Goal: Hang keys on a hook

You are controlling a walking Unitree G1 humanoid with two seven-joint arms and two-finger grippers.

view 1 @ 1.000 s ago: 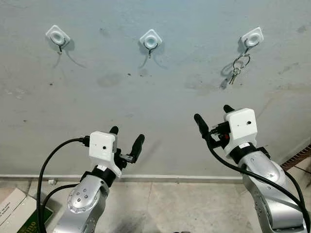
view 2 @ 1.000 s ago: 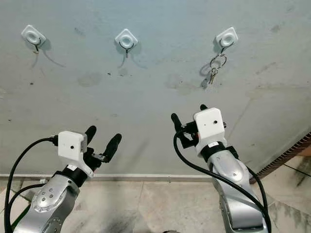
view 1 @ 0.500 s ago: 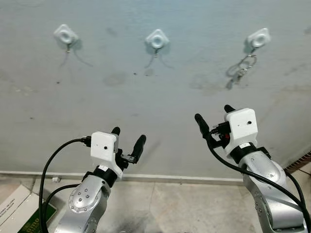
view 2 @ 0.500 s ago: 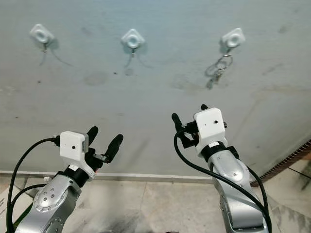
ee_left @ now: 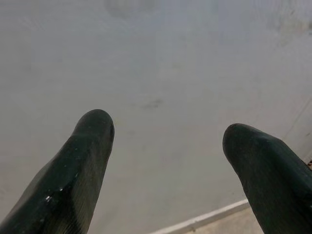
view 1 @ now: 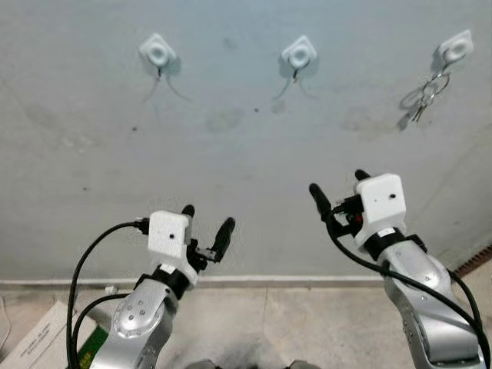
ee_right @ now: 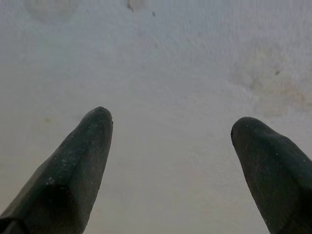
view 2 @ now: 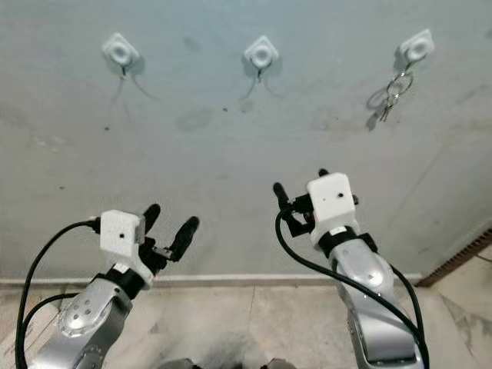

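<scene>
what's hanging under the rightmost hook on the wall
A ring of keys hangs from the right hook, lying against the wall with its shadow beside it. How many keys there are is too small to tell.

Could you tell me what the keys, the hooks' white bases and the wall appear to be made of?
The keys and their ring look like bright metal: thin, silvery, glinting. The hook bases, such as the middle hook base, seem glossy white plastic, smooth and moulded, each with a thin dark hook that is probably metal. The wall looks like matte grey plaster or concrete, mottled with stains.
</scene>
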